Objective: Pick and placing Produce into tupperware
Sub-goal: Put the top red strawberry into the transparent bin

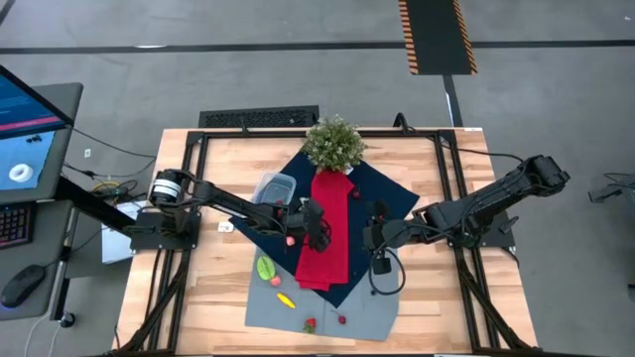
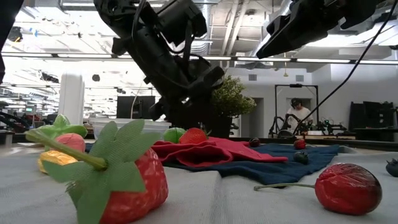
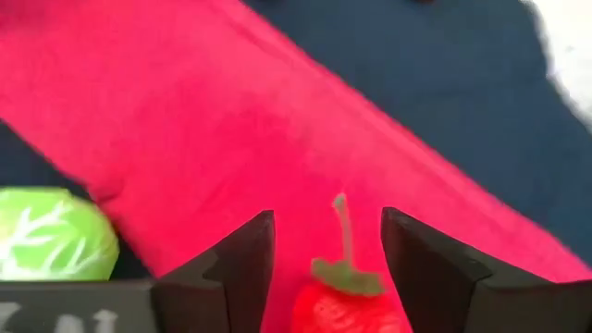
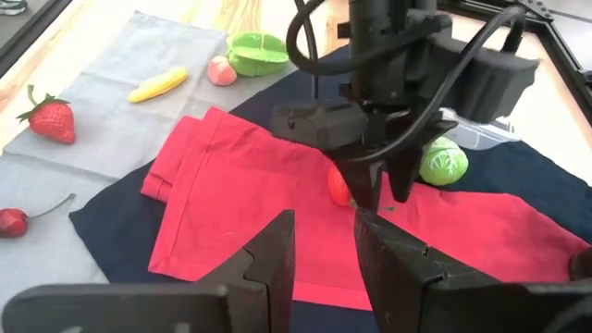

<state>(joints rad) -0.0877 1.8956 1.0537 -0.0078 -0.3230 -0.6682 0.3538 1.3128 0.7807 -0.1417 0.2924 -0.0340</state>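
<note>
On the wooden counter point(image 1: 228, 288), a long red cloth strip point(image 4: 250, 213) lies over a dark blue mat. The left gripper point(image 3: 328, 264) hovers there, fingers apart astride a small red stemmed strawberry point(image 3: 347, 301). The clear plastic tupperware point(image 1: 275, 186) sits nearby. Closing off-centre could pinch cloth or squirt the strawberry loose. The right gripper point(image 4: 324, 245) waits alongside, fingers apart.

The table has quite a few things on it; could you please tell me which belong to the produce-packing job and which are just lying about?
For the job:
- strawberry between the left end effector fingers
- green leafy ball
- yellow piece
- cherry
- tupperware

Lying about:
- red cloth
- potted plant
- keyboard
</note>
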